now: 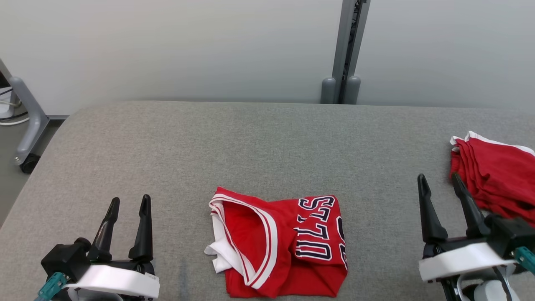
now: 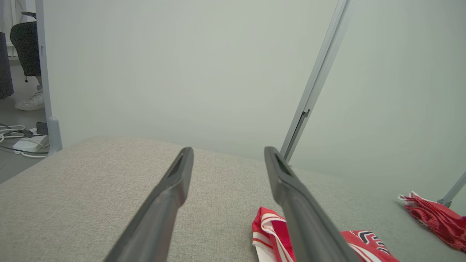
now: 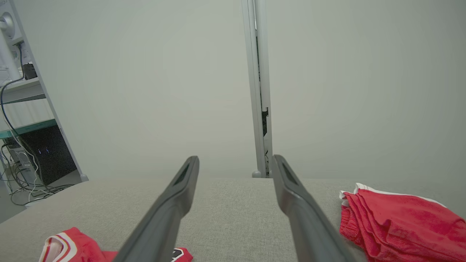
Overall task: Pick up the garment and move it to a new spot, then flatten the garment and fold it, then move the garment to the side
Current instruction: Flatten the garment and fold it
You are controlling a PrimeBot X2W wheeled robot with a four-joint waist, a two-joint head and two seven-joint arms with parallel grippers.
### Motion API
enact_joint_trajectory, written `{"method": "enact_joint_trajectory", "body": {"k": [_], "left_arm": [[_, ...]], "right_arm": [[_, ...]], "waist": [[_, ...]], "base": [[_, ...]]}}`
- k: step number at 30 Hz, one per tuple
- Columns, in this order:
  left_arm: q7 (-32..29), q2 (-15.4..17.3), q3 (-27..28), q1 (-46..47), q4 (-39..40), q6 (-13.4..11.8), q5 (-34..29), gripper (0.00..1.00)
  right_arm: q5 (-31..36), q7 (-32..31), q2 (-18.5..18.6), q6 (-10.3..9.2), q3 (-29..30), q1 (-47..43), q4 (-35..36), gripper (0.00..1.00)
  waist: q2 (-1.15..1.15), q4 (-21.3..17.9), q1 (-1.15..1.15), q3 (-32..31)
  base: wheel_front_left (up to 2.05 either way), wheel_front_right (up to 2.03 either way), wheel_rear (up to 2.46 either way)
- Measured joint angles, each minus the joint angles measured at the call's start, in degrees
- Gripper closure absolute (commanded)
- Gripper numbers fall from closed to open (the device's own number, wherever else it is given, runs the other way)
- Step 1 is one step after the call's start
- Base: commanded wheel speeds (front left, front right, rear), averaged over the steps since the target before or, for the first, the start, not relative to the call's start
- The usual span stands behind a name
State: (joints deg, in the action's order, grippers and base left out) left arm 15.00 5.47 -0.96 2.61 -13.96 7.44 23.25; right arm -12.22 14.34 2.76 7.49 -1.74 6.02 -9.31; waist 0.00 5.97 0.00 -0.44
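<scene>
A red jersey [image 1: 279, 242] with white trim and dark lettering lies crumpled in a loose heap at the near middle of the grey table [image 1: 259, 142]. Its edge shows in the left wrist view, jersey [image 2: 271, 233], and in the right wrist view, jersey [image 3: 72, 245]. My left gripper [image 1: 128, 205] stands open at the lower left, well to the left of the jersey, nothing between its fingers. My right gripper [image 1: 441, 182] stands open at the lower right, between the jersey and a second red garment. Both hold nothing: left gripper [image 2: 227, 154], right gripper [image 3: 235, 163].
A pile of red garments with white trim [image 1: 497, 175] lies at the table's right edge, close to my right fingers; pile [image 3: 397, 218], pile [image 2: 437, 218]. A grey post [image 1: 345, 54] stands behind the table. A wheeled stand leg [image 1: 29, 121] and cables are at far left.
</scene>
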Motion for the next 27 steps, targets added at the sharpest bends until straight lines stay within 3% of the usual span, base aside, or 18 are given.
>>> {"method": "enact_joint_trajectory", "body": {"k": [5,17,27], "left_arm": [[0.0,-0.47,0.87,-0.29,0.9,0.0,-0.46,0.0],[-0.01,-0.99,2.38,-0.7,2.19,-0.01,-1.85,0.0],[0.0,-1.2,2.04,-0.71,2.48,0.0,-1.9,0.0]], "right_arm": [[-1.4,0.37,0.03,-0.01,1.78,-2.53,-1.77,0.0],[-0.41,0.56,0.0,0.0,-0.57,-2.61,-4.46,0.0],[-0.97,0.57,0.0,0.0,-0.91,-1.84,-4.37,0.0]], "waist": [[0.0,-1.01,0.0,0.24],[0.0,-3.81,0.0,1.1],[0.0,-3.55,0.0,1.62]], "base": [[0.0,0.0,0.0],[0.0,0.0,0.0],[0.0,0.0,0.0]]}}
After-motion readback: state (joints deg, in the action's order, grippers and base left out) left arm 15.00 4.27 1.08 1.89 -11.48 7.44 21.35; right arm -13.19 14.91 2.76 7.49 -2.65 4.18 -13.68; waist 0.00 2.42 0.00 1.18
